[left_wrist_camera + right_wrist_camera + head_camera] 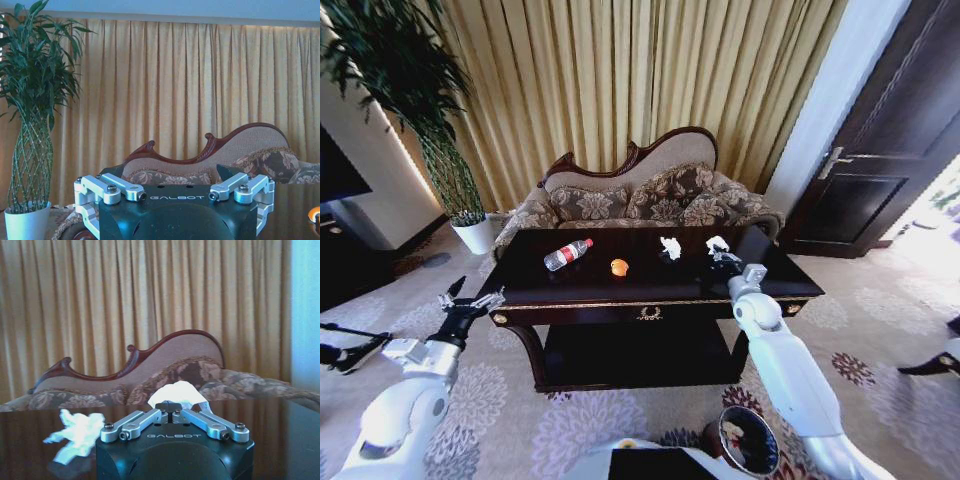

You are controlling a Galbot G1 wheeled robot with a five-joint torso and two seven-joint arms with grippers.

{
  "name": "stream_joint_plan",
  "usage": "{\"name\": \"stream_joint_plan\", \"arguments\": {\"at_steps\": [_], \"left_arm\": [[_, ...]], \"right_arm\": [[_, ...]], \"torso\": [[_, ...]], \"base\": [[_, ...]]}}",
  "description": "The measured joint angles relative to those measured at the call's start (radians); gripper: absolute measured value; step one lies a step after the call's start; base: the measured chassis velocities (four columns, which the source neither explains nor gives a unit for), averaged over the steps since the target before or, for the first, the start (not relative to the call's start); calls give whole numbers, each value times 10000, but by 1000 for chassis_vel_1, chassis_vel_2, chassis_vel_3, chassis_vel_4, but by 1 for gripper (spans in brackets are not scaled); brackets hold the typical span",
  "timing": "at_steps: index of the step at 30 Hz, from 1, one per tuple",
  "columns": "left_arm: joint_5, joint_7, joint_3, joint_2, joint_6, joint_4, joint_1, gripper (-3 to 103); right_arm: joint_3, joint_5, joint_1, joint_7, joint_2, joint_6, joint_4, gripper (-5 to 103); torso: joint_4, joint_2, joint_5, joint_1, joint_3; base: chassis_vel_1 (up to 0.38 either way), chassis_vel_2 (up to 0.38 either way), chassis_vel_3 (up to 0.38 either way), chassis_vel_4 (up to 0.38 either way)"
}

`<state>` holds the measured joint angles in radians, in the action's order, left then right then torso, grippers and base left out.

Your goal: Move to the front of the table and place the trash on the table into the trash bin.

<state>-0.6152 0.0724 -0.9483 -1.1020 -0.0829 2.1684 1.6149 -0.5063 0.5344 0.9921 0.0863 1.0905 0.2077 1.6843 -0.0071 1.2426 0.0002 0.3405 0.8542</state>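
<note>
Right gripper closed narrow over table, at right whitish lump, lump seen just beyond fingertips; whether gripped cannot be told. Second lump near, leftward. Left gripper spread wide, held off table's left end.

Gold curtains behind carved sofa, floral carpet.

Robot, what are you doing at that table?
The robot is in front of the table, clearing trash. Its right hand is over the tabletop, closed on a whitish lump. Another lump, an orange piece and a bottle lie on the table. The left hand waits open, off the table's left end. The bin stands on the floor by the robot.
</note>
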Motion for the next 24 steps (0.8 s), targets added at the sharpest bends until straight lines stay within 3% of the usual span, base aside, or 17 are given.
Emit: {"name": "stream_joint_plan", "arguments": {"at_steps": [16, 24], "left_arm": [[18, 130, -93, -263, 139, -317, -14, 100], [50, 121, -4, -377, 176, -385, -63, 100]], "right_arm": [[-1587, 941, 1217, 191, -453, 321, 1277, 0], [-1434, 1024, 1388, 218, -31, 337, 1998, 0]], "torso": [[1, 1, -1, -1, 0], [2, 2, -3, -1, 0]], "base": [[0, 0, 0, 0], [0, 0, 0, 0]]}}
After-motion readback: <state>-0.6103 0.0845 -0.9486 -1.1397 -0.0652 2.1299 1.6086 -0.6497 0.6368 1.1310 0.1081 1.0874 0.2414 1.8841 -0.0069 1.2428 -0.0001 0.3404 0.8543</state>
